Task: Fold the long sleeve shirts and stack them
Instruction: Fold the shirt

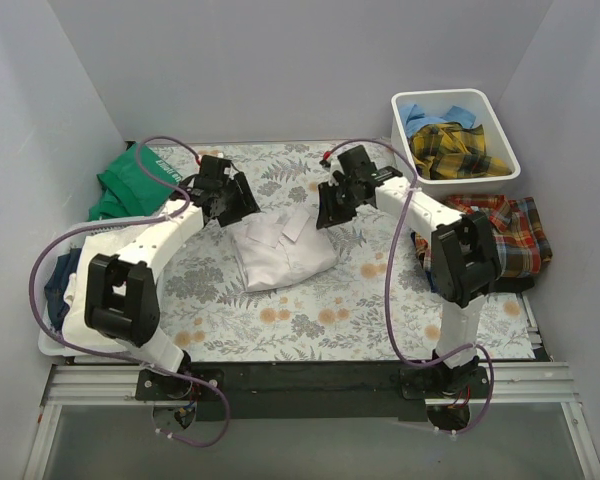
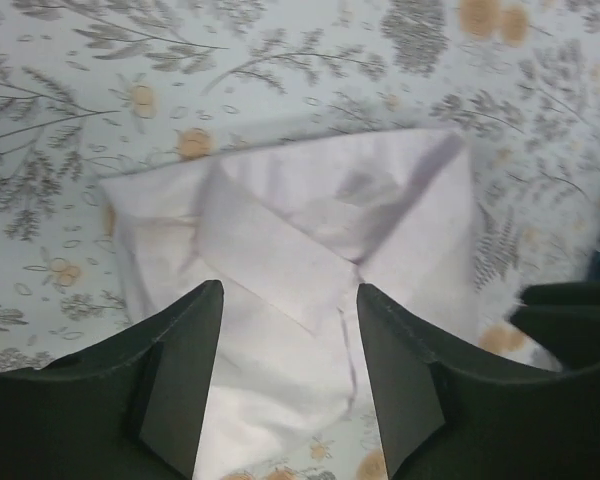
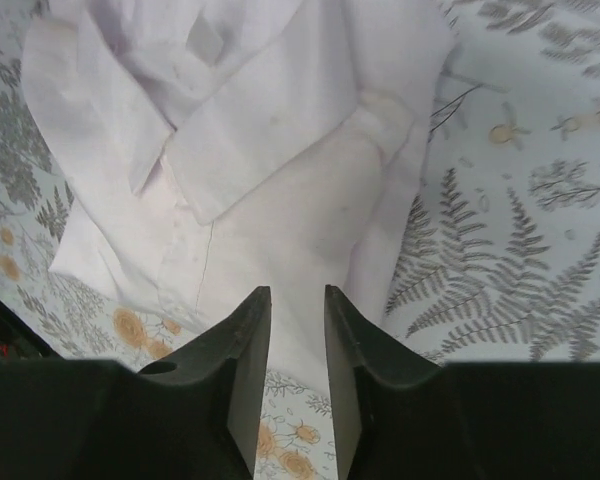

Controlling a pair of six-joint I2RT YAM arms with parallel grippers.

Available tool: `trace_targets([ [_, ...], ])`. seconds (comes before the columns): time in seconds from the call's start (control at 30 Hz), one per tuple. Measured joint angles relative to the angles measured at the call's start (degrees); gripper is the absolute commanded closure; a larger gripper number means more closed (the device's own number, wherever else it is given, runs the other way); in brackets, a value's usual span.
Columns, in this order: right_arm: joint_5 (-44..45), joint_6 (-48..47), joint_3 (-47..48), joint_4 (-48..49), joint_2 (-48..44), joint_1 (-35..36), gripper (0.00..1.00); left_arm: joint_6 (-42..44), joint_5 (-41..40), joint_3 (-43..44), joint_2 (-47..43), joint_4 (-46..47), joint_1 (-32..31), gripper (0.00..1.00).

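The white shirt (image 1: 280,250) lies folded into a compact bundle in the middle of the floral cover (image 1: 310,310), collar up and towards the far side. The left gripper (image 1: 244,206) hangs over the bundle's far left corner. Its fingers (image 2: 185,390) stand wide apart with nothing between them, only cloth below. The right gripper (image 1: 330,213) is over the far right corner. Its fingers (image 3: 242,380) leave a narrow gap that holds nothing, and they seem to sit just clear of the cloth, though the close view does not settle that.

A white bin (image 1: 445,95) at the far right holds the yellow plaid shirt (image 1: 460,150) and the blue shirt (image 1: 425,115). The red plaid shirt (image 1: 505,235) lies folded just in front of the bin, by the right arm. A green cloth (image 1: 125,185) sits at the far left
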Motion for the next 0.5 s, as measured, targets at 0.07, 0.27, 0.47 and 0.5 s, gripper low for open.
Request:
trace_targets([
  [0.07,0.2,-0.1,-2.1,-0.3,0.0,1.6,0.70,-0.1,2.7,-1.0,-2.7,1.4,-1.4,0.46],
  [0.27,0.0,0.5,-5.9,-0.7,0.6,3.7,0.73,-2.6,8.1,-8.9,-4.8,5.7,-9.0,0.47],
  [0.47,0.5,1.1,-7.0,0.6,2.4,3.2,0.76,-5.1,6.1,-15.0,0.4,5.1,-10.5,0.47],
  [0.5,0.4,1.3,-7.5,1.1,2.6,3.2,0.76,-5.4,4.4,-15.4,1.1,4.1,-10.5,0.46],
])
